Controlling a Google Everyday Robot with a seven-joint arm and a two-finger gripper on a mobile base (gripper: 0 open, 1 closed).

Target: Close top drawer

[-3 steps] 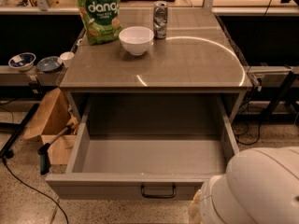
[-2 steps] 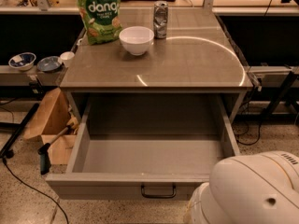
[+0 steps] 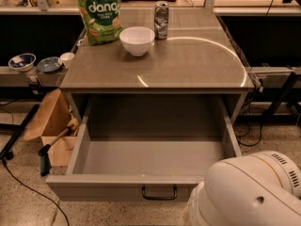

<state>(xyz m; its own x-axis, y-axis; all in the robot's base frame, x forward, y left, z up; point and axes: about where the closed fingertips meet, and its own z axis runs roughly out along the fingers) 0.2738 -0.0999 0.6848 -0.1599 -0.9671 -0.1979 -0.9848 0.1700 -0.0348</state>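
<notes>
The top drawer (image 3: pixel 153 157) of the grey cabinet stands pulled far out toward me. Its deep box holds nothing. Its flat grey front (image 3: pixel 103 188) runs along the bottom of the view with a small dark handle (image 3: pixel 160 193) at its middle. No other drawers show. My gripper is not in view. Only a white rounded arm housing (image 3: pixel 244 192) shows at the bottom right, in front of the drawer's right front corner and hiding it.
On the cabinet top (image 3: pixel 197 65) stand a green chip bag (image 3: pixel 99 13), a white bowl (image 3: pixel 137 40) and a metal can (image 3: pixel 161 20). An open cardboard box (image 3: pixel 51 126) and a tool lie left of the drawer. Small bowls (image 3: pixel 22 61) sit on a left ledge. Cables cross the floor.
The white arm housing has moved down and spread leftward at the bottom right. It now covers more of the drawer's right front corner. The drawer has not moved.
</notes>
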